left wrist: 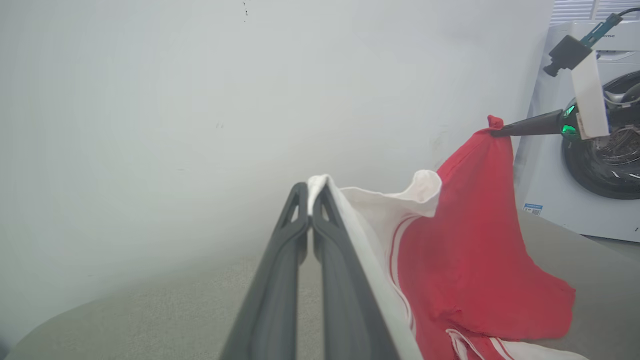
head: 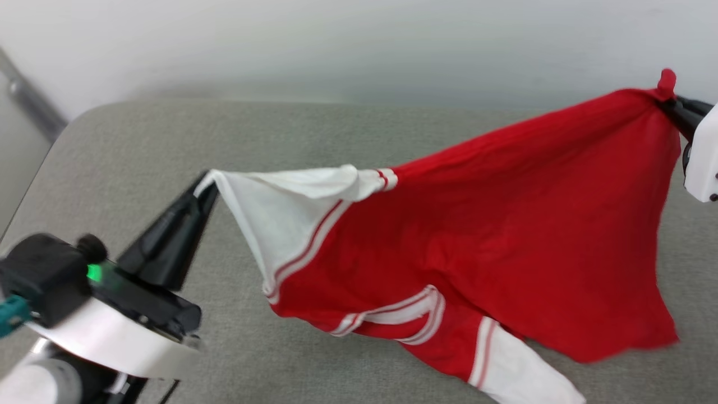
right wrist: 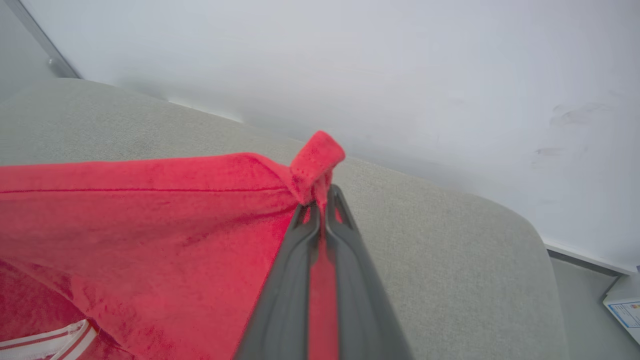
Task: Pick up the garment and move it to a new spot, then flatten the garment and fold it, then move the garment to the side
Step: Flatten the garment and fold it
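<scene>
**Shirt strung btwn both grippers**

L gripper [head: 205, 182] is clenched on the tip of a white sleeve [head: 269, 224]. R gripper [head: 667, 104] is clenched on a red corner, w/ a small nub of cloth poking past its fingertips. The garment [head: 477, 235] spans tip to tip btwn them and sags below that line. Its lower folds w/ striped trim rest on the grey padded surface [head: 140, 151] under both grippers. A pale wall [head: 336, 45] lies beyond the fingertips. In the L wrist view a washing machine [left wrist: 590, 175] sits behind R gripper.
</scene>
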